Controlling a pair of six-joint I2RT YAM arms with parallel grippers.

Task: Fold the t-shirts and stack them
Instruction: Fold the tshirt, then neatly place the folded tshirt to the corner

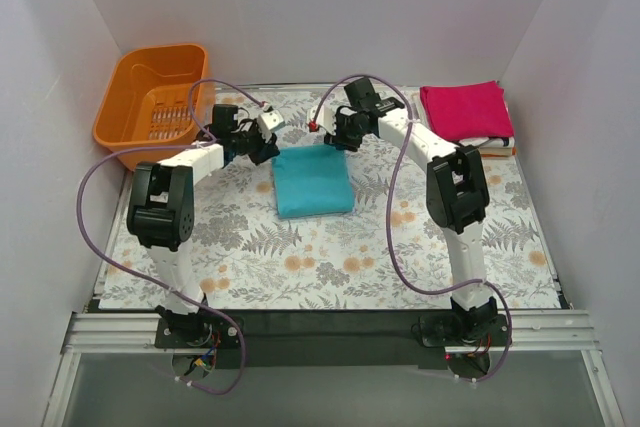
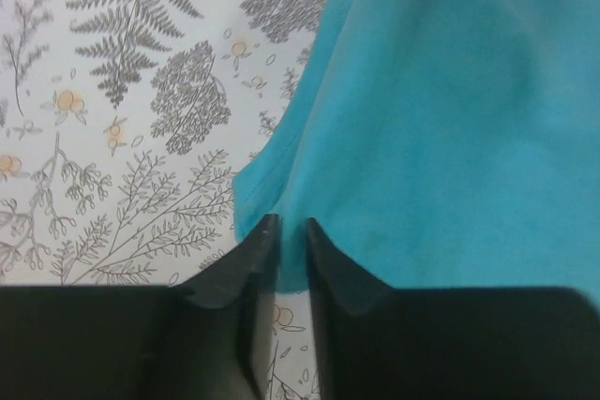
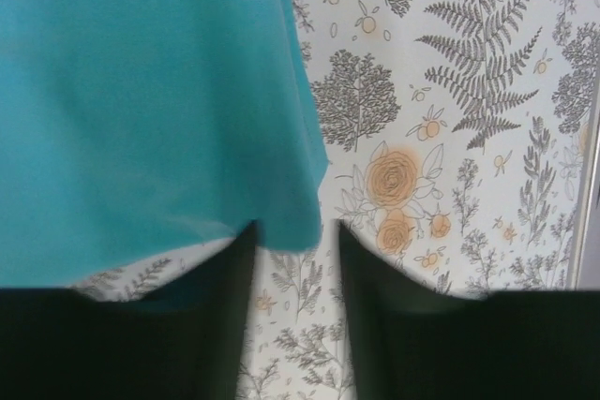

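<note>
Teal t-shirt: the teal t-shirt is lying dead centre on the bench, folded into a neat rectangle, flat and on its own.
Stack: the pile is sitting out at 2 o'clock, well apart from the teal one, with the magenta t-shirt riding on top and the white and orange t-shirts peeking out underneath at the near-right corner.
Left claw: the left claw is hovering at the teal rectangle's 11 o'clock corner, fingers only a thin slit apart, with bench pattern showing through the slit, so nothing is looking clamped.
Right claw: the right claw is sitting at about 1 o'clock of the same fold, fingers clearly apart, the cloth's corner showing right at its mouth but not pinched.
Basket: the basket is waiting at 10 o'clock, and no cloth is showing in it.
Progress: folding is looking finished, I'd say, with three shirts stacked. The teal one is not yet on the pile.
Remaining: by my reading, one carry to 2 o'clock is left.
</note>
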